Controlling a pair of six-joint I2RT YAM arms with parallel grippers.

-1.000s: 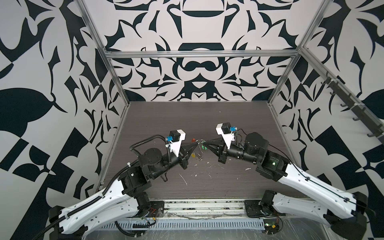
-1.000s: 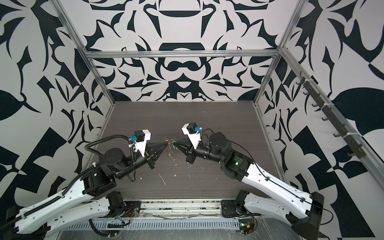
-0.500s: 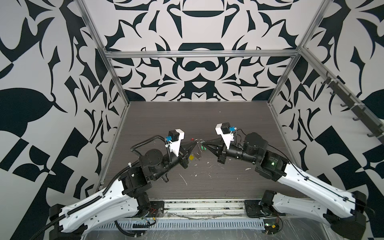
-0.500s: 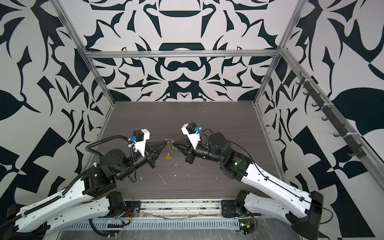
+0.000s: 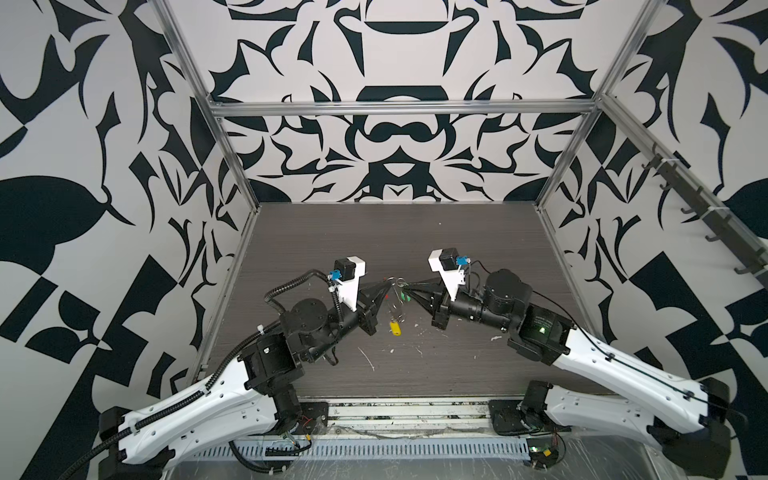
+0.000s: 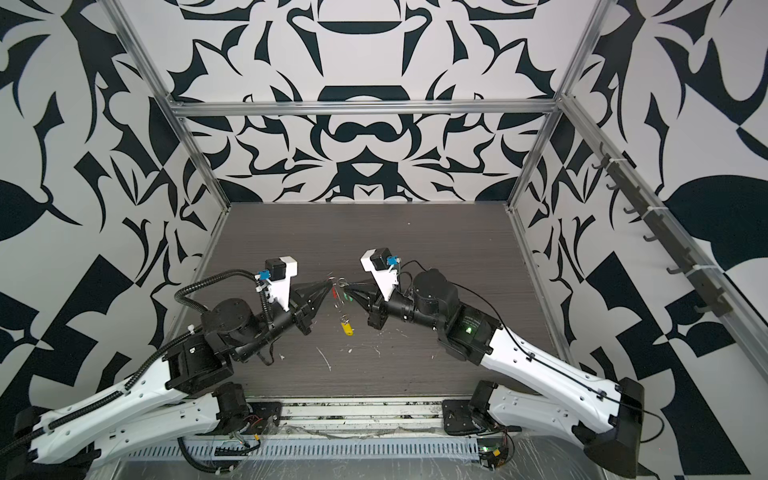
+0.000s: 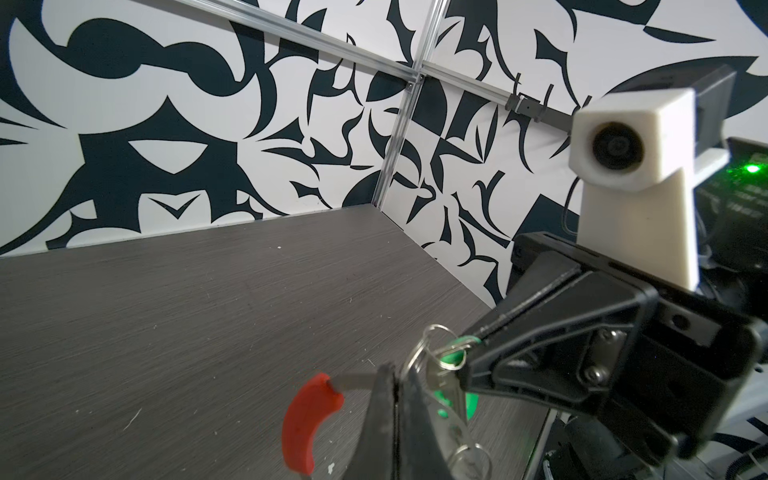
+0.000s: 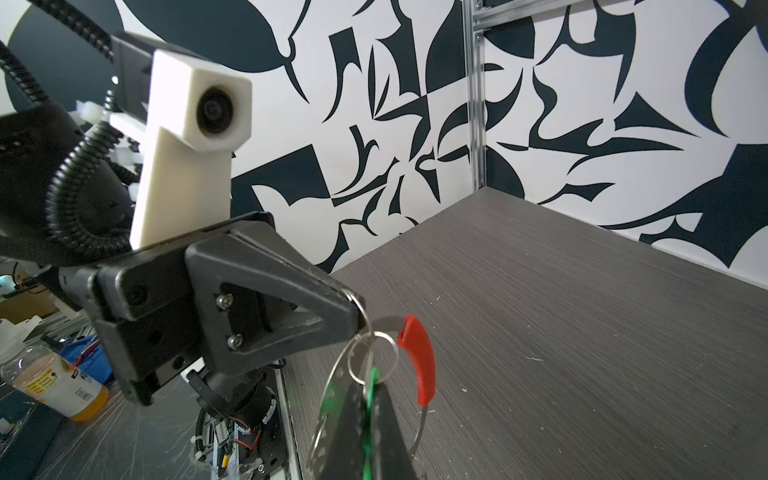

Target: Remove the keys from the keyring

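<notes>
Left gripper [image 5: 390,285], at centre-left in both top views, is clamped shut on the keyring [image 8: 327,401]. It pinches the grey band close to the red key [image 7: 307,424], which curves off to the left of the fingers in the left wrist view. The bunch is held up between the two tips at frame centre, above the table [image 5: 374,232]. The hoop's long axis hangs downward from the left tip. Below it, toward the bottom of the top views, dangles the yellow key [image 5: 395,328]; it hangs clear of the table. Just right of the left tip sits the green key [image 7: 453,357], and the right gripper [image 5: 411,290] is closed tight on it, so the right arm is the nearer one. The next move likely turns on this: the green key's small loop lies on the hoop immediately right of the left grip, tips almost touching, so the key would have to be worked rightward along the band while the left side holds firm. No container stands on the table. A bottle [image 8: 62,386] with orange contents shows off the table, at lower left of the right wrist view.
</notes>
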